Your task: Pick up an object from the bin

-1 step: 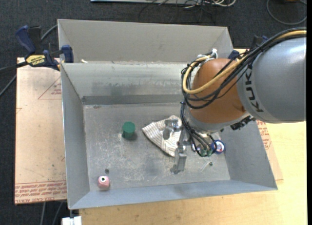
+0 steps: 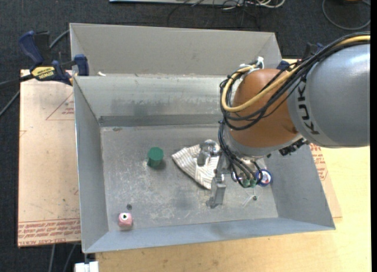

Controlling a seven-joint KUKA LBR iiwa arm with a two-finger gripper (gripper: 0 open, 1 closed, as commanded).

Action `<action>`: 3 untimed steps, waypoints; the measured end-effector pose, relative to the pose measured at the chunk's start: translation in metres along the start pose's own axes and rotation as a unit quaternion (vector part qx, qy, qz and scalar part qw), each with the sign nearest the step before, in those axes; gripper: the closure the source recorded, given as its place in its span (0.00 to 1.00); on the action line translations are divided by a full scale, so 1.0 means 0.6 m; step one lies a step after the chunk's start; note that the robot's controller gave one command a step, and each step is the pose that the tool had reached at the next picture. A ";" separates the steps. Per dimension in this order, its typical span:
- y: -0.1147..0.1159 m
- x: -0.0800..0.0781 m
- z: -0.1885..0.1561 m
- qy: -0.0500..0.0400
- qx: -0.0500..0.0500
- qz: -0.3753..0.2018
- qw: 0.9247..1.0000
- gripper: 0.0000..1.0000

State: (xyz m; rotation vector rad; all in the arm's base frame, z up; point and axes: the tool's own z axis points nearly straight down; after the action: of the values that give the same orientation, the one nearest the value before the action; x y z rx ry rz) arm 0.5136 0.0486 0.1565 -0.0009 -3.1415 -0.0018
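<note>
Grey bin [image 2: 147, 100] inspected: found gripper [image 2: 211, 175] right of centre, spread wide over crumpled white cloth [image 2: 188, 160]; noted 1 green cylinder [image 2: 155, 158] left, 1 pink piece [image 2: 125, 220] near-left.

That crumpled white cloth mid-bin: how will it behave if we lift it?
The crumpled white cloth shows soft folds, so it will probably droop rather than hold shape. It looks thin, so it is likely light. Lying in creases, it should not roll; a push may just bunch it.

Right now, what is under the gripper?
A crumpled white cloth lies on the bin floor beneath the gripper. The cloth's right part, and anything below it, is covered.
</note>
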 end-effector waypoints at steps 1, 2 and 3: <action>-0.069 -0.030 0.110 0.002 0.000 0.050 0.999 0.00; -0.079 -0.067 0.137 -0.001 0.000 0.007 1.000 0.00; -0.079 -0.066 0.137 -0.001 0.000 0.008 1.000 0.00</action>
State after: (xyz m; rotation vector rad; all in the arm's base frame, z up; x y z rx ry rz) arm 0.5533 0.0016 0.0744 -0.0246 -3.1438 -0.0033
